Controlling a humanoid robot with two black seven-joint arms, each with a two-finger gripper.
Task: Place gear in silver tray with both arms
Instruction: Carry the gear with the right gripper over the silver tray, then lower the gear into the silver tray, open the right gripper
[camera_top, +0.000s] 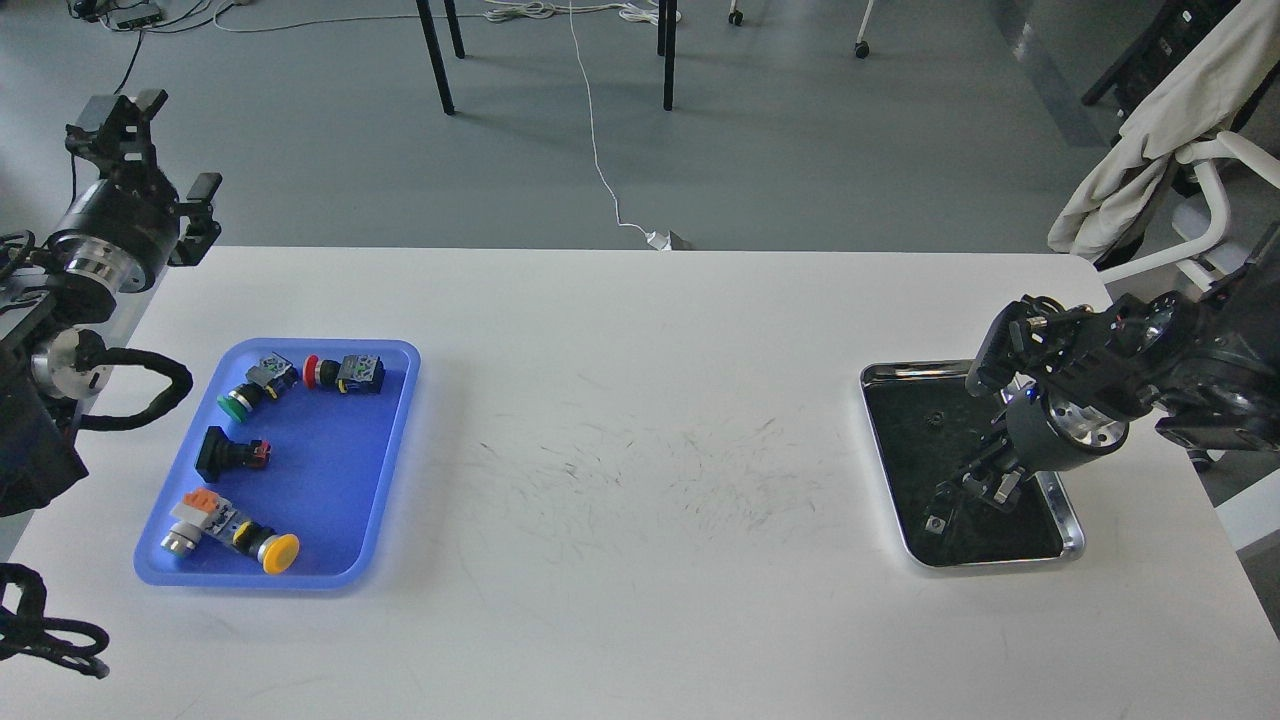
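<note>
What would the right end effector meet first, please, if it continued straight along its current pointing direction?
Probably the dark mirror-like bottom of the shiny rectangular steel tray; the right end effector points down into it, though depth is unclear.

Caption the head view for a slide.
Right gripper over the silver tray; left gripper raised beside the blue tray.

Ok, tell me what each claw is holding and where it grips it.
Left claw: open, holding nothing. Right claw, low over the silver tray, is too dark to tell.
</note>
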